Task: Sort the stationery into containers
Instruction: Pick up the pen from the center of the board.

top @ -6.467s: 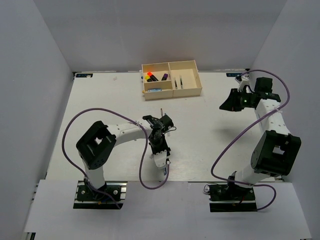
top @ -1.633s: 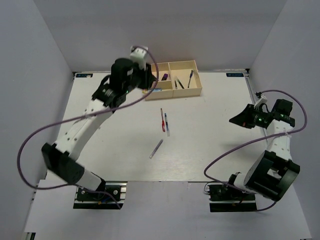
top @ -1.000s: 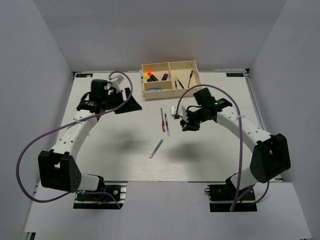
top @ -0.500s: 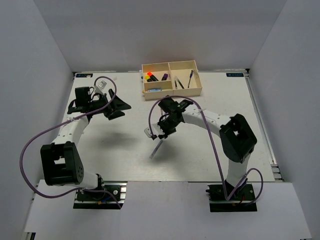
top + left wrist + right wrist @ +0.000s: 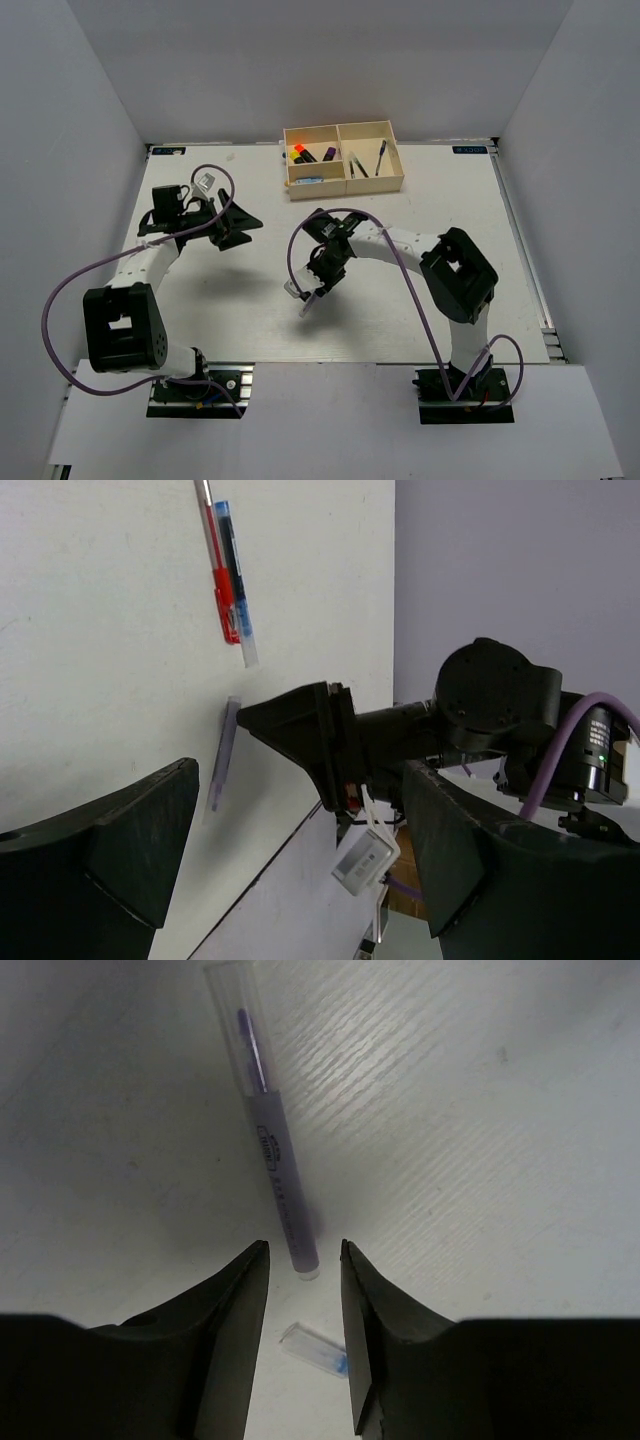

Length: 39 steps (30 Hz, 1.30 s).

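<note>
Since the white, faintly grained desk (image 5: 200, 300) is hard and flat, and the cream three-compartment tray (image 5: 375, 186) sits well apart at its far edge, any fumble leaves a long carry. Left gripper (image 5: 243, 225) hangs over the left side, jaws wide apart and empty; right gripper (image 5: 303, 1248) is low over the purple pen (image 5: 268, 1140) lying mid-desk, jaws narrowly apart astride its near end, nothing clamped. Risk: the thin, smooth, round barrel, pinched at the tip, likely pivots or rolls out; the clear-ended blue pen (image 5: 318, 1348) nearby could get flicked.
</note>
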Each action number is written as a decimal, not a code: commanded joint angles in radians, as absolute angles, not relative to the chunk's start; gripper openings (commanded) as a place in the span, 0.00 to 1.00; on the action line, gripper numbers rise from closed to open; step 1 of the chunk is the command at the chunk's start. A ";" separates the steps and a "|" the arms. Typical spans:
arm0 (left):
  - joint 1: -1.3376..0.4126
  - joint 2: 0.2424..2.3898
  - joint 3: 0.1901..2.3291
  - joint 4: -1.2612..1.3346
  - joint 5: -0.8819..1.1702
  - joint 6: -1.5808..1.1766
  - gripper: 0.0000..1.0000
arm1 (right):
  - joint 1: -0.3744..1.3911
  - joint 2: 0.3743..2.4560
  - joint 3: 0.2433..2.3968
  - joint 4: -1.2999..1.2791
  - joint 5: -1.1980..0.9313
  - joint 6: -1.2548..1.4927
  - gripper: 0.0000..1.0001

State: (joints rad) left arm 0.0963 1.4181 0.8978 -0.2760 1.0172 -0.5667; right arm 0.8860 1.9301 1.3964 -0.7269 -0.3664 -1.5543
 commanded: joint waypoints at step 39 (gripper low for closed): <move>0.110 1.448 1.094 -0.282 0.910 -0.482 0.90 | 0.557 1.689 1.617 -0.476 -0.338 -0.222 0.00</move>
